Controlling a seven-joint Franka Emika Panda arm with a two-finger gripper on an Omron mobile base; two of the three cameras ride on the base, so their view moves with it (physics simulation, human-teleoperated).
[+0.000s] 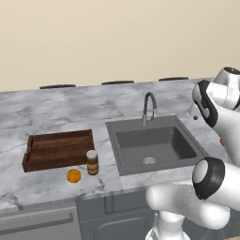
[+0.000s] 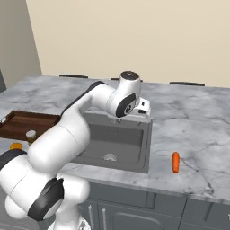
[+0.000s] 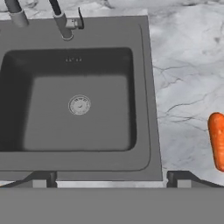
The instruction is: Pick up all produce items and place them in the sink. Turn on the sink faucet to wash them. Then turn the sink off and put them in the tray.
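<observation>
While the produce waits on the marble, the arm hangs over the sink with nothing held.

Surface (image 1: 47,108) first: grey marble, carrying everything. Sink (image 1: 154,146), dark basin, is bare down to its drain, so no washing step has begun, by my reading. Tray (image 1: 58,149) sits left of the sink, ready as the final stop. Faucet (image 1: 149,108) arches at the back rim. Brown jar (image 1: 92,162) stands just off the tray's front corner. Round orange fruit (image 1: 73,176) lies near the jar; carrot piece (image 2: 175,162) lies right of the sink, well apart. Fingers (image 3: 111,179) are spread wide, empty, above the sink's front edge, likely poised for the carrot.
</observation>
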